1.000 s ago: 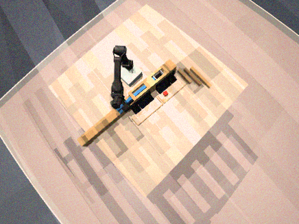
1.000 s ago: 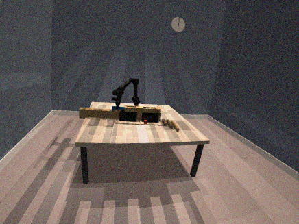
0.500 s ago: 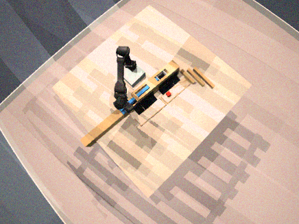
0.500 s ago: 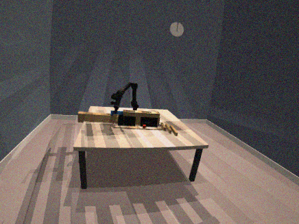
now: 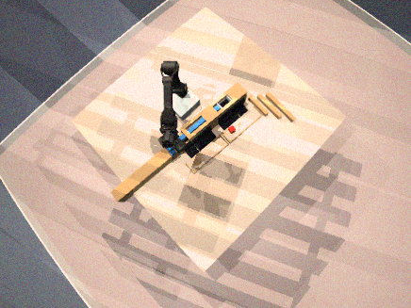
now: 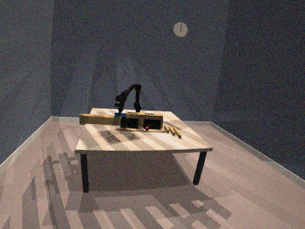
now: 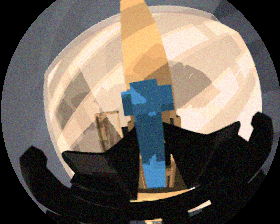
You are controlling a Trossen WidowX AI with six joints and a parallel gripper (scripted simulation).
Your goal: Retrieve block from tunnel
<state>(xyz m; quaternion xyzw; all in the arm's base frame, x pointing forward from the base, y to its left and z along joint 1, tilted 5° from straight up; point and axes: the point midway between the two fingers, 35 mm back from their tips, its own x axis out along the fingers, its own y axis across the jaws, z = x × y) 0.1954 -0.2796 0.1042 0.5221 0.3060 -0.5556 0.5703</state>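
Observation:
The wooden covered tunnel lies across the table, with dark windows in its front side. Blue sliding-cage parts show through its top slots. The cage's blue handle sticks out of the left end and has a cross-shaped outer end. My gripper is shut on the handle's stem, between the cross and the tunnel. I cannot make out the small block in any view.
A long wooden beam runs leftward beyond the handle. A thin frame with a small red piece lies in front of the tunnel. Three loose rods lie at its right. A pale box is behind.

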